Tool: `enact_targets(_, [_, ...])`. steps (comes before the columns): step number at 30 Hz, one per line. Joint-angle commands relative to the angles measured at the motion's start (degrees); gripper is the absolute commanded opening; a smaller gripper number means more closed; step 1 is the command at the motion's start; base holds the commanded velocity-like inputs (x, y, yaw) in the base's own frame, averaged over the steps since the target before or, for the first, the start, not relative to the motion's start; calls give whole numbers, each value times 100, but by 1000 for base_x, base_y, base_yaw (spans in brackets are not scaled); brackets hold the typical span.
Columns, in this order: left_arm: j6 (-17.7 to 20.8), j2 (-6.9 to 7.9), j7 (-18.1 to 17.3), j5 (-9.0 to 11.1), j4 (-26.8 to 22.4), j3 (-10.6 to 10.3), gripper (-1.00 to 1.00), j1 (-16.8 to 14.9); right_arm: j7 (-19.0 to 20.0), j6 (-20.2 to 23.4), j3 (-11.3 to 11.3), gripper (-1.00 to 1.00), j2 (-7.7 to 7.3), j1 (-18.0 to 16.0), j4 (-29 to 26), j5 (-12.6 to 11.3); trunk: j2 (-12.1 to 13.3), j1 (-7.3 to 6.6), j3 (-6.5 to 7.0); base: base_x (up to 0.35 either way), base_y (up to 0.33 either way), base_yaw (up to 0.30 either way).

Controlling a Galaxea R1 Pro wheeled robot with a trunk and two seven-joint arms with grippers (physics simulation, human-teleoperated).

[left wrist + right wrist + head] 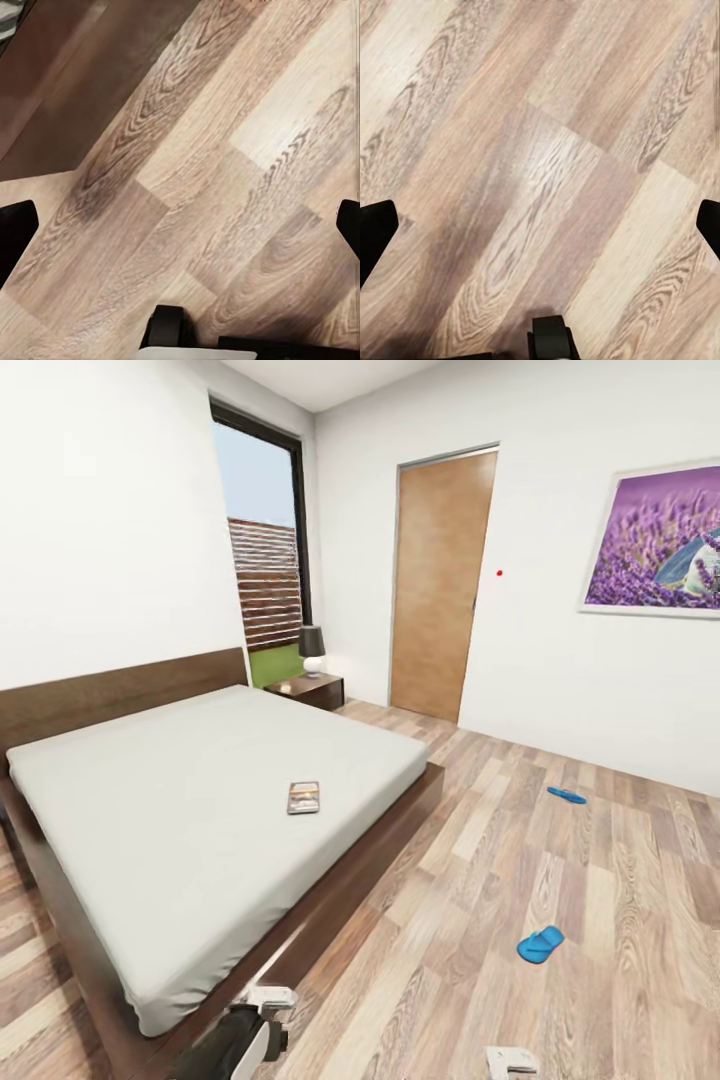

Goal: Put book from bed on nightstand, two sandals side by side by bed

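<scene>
Nearest of all, at the bottom edge of the head view, the left arm [245, 1035] pokes in at about 6 o'clock, dark with a white fitting, close to the foot corner of the bed frame. A white piece of the right arm [512, 1061] shows a little toward 5 o'clock. Both wrist views look straight down at the wood-plank floor [520, 880]. The left gripper [180, 232] has its black fingers [15, 232] spread wide to the picture's two sides, nothing between them; the right gripper [540, 232] is the same, its fingers [375, 232] far apart over bare planks.

Next out, one blue sandal [540, 944] lies on the floor at roughly 4 o'clock, well apart from the bed [200, 800]. The book [304, 797] rests flat on the light-grey mattress, near the picture's middle (closer to the bed's floor-side edge than to the headboard).

Further on, the second sandal [566, 795] lies at about 3 o'clock, well apart from the first. Beyond the bed's far corner stands a dark nightstand [310, 689] at about 12 o'clock, with a lamp [312, 648] on it, beside the tall black-framed window [262, 550]. Farthest back are the brown door [440, 585] and a lavender picture [655, 540] on the white wall at 2 o'clock.
</scene>
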Motion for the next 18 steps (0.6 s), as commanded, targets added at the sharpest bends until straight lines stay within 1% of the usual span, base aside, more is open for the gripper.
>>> enact_targets(1, [-118, -10, 21, 7, 65, -2, 100, 1, -21, -29, 4, 100, 6, -2, -9, -17, -3, 0, -8, 0, 0, -235])
enact_targets(5, [-410, -26, 23, 9, 195, -3, 100, 3, -26, -118, 11, 100, 11, -2, -7, -23, -3, 0, -12, 0, 0, -262])
enact_targets(18, [-506, -25, 27, 17, 231, 0, 100, 3, 1, -138, 10, 100, 2, -2, -13, -22, -3, 0, -13, 0, 0, -285])
